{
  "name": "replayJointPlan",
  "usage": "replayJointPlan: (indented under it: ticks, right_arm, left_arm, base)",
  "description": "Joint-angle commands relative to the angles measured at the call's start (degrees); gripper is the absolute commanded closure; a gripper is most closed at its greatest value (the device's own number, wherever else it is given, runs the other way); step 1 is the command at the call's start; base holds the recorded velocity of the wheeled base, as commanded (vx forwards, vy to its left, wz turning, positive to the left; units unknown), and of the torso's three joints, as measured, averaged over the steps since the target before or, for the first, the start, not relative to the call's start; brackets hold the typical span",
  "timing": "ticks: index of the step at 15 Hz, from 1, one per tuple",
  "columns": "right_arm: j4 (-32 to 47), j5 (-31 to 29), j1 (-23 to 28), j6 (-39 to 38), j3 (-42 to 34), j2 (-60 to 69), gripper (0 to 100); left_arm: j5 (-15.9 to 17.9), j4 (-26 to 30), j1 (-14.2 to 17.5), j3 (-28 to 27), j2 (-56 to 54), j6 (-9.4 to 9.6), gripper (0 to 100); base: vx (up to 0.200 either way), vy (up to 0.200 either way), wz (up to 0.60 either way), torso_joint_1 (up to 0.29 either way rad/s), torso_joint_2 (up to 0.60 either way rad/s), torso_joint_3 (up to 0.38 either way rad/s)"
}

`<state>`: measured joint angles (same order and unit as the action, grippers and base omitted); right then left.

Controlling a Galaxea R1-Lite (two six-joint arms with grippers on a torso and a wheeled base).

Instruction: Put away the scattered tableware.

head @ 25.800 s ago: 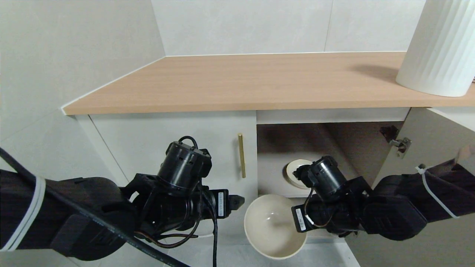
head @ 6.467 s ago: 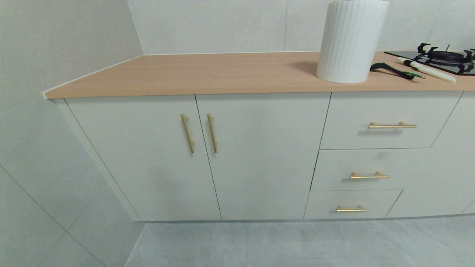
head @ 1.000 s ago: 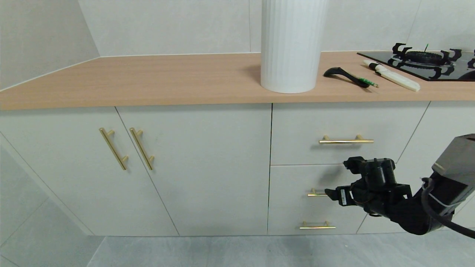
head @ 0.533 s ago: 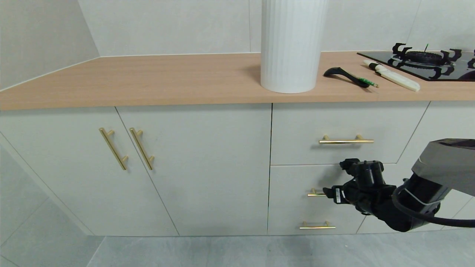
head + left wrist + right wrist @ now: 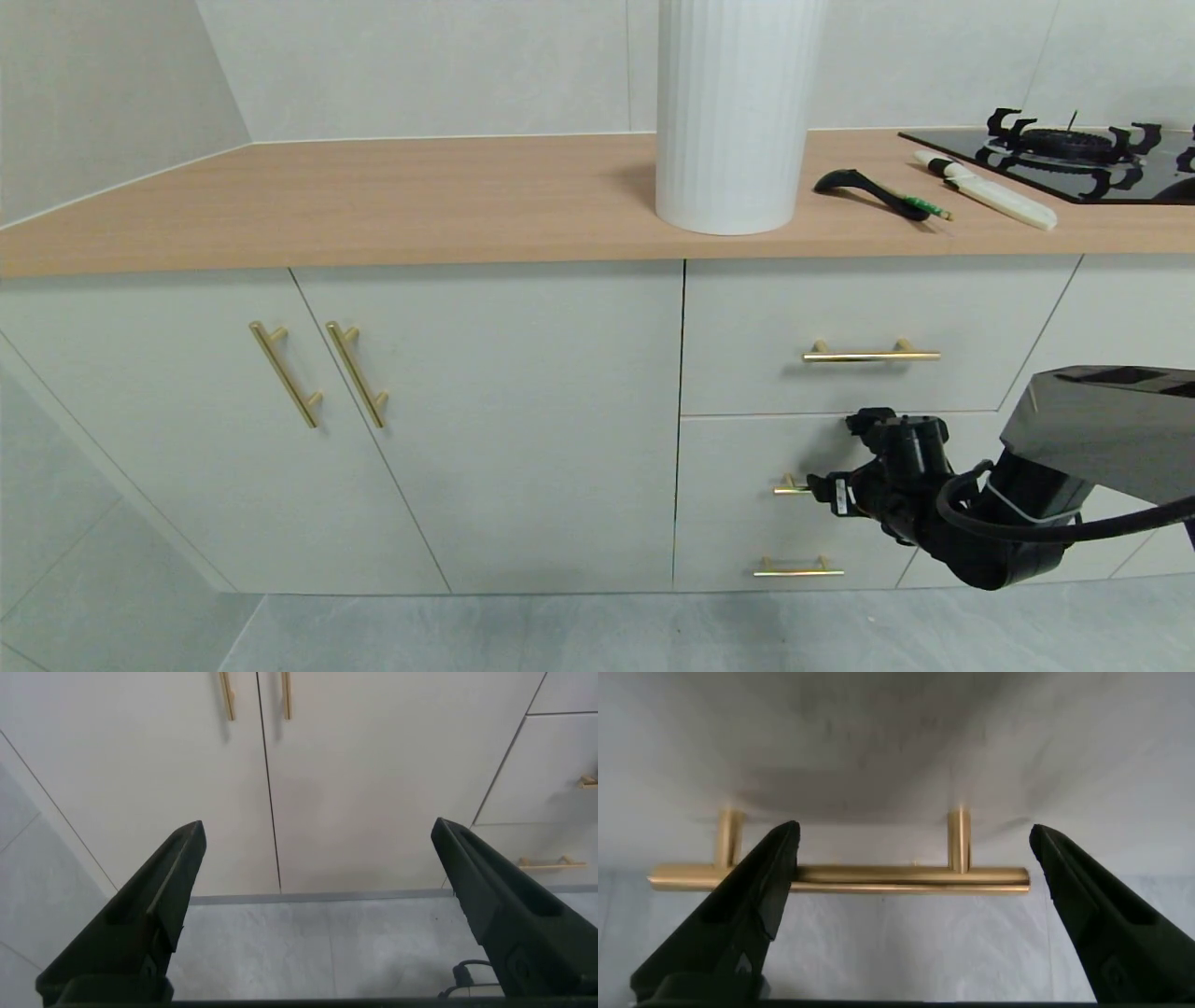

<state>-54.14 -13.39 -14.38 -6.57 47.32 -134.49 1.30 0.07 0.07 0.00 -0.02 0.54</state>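
Tableware: black spoon (image 5: 873,193) and white utensil (image 5: 990,189) lie on the counter (image 5: 373,201), between a ribbed white cylinder (image 5: 730,112) and the stove (image 5: 1074,149).
Middle drawer (image 5: 738,457): shut.
Left gripper (image 5: 318,840): fingers apart, facing the cabinet doors (image 5: 374,765).
Right gripper (image 5: 910,859): fingers apart, just before the drawer handle (image 5: 840,875).

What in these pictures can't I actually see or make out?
- Head view: closed drawers and cupboard doors hide their insides.
- Head view: the right gripper covers most of the middle handle.
- Head view: picture edges cut off the white cylinder at the top and the stove at the right.
- Head view: the white utensil by the stove is too small to identify.
- Right wrist view: whether the gripper touches the handle cannot be told.
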Motion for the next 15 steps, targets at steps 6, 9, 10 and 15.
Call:
replayJointPlan:
  ticks: [6,9,10,15]
  right_arm:
    - [2.11,0.03,-0.12,0.24,-0.92,0.37,0]
    - [3.34,0.03,-0.2,0.24,-1.36,1.33,0]
    - [6.5,0.38,-0.29,0.24,-2.15,3.71,0]
    - [32.08,5.65,-1.44,0.24,-2.76,24.18,0]
  left_arm:
    - [0.01,0.01,0.01,0.0,0.02,-0.01,0]
    - [0.01,-0.07,0.01,0.0,0.02,-0.01,0]
    - [0.01,0.01,0.01,0.0,0.02,-0.01,0]
    - [0.01,0.01,0.01,0.0,0.02,-0.01,0]
  base:
    - [0.0,0.0,0.0,0.0,0.0,0.0]
    - [0.0,0.0,0.0,0.0,0.0,0.0]
    - [0.0,0.0,0.0,0.0,0.0,0.0]
    - [0.0,0.0,0.0,0.0,0.0,0.0]
